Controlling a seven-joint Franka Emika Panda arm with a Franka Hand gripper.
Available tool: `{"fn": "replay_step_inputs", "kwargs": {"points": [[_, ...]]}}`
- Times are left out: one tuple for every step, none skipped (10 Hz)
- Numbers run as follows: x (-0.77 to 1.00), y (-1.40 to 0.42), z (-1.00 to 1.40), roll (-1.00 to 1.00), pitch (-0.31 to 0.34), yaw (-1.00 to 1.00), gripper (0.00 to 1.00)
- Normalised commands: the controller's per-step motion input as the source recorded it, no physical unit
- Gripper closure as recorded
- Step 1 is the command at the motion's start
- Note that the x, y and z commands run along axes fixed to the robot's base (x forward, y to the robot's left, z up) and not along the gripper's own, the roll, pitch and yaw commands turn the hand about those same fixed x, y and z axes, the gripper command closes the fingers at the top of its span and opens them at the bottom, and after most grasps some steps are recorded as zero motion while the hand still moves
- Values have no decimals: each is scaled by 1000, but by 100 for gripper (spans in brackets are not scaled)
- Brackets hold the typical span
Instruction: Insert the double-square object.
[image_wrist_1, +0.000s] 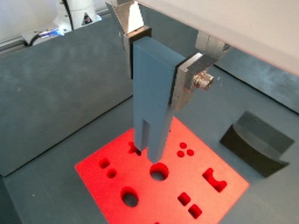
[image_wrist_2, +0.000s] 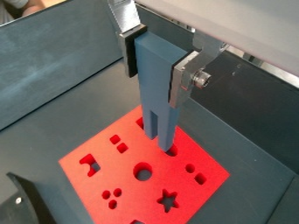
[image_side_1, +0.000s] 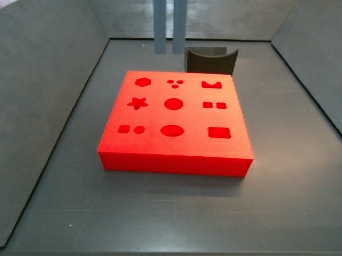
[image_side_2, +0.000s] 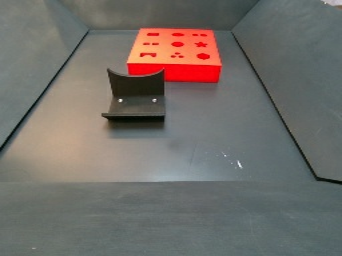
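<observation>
My gripper (image_wrist_1: 162, 57) is shut on the double-square object (image_wrist_1: 152, 105), a long blue-grey bar whose lower end is split into two square prongs. It hangs upright, prongs down, above the red block (image_wrist_1: 163, 194) with several shaped cutouts. Both wrist views show this; in a wrist view the gripper (image_wrist_2: 158, 66) clamps the bar (image_wrist_2: 162, 109) near its top over the block (image_wrist_2: 138, 197). In a side view only the two prongs (image_side_1: 164, 25) show, above the far end of the block (image_side_1: 174, 163). The gripper is out of the side view that shows the block (image_side_2: 174, 68) at the back.
The fixture (image_side_1: 211, 60) stands on the dark floor just beyond the block; it also shows in a side view (image_side_2: 134, 97) and in both wrist views (image_wrist_1: 260, 140) (image_wrist_2: 30, 206). Grey walls enclose the floor on all sides.
</observation>
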Motion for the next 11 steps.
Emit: {"fn": "replay_step_inputs", "kwargs": {"points": [[1000,-214,-506,14,-83,-80,100],[1000,-214,-557,37,-51,-34,100],[1000,-123,-586,137,10,-63,100],[897,0,-474,233,163,-83,100],[731,20,-286,263,237,-143,100],[697,103,-220,230,260,-146,100],[877,206,-229,67,156,-194,100],[943,283,-277,0,107,-217,100],[940,334,-269,0,109,-197,100],[920,237,-329,0,84,-171,100],[771,94,-400,0,0,-180,100]]}}
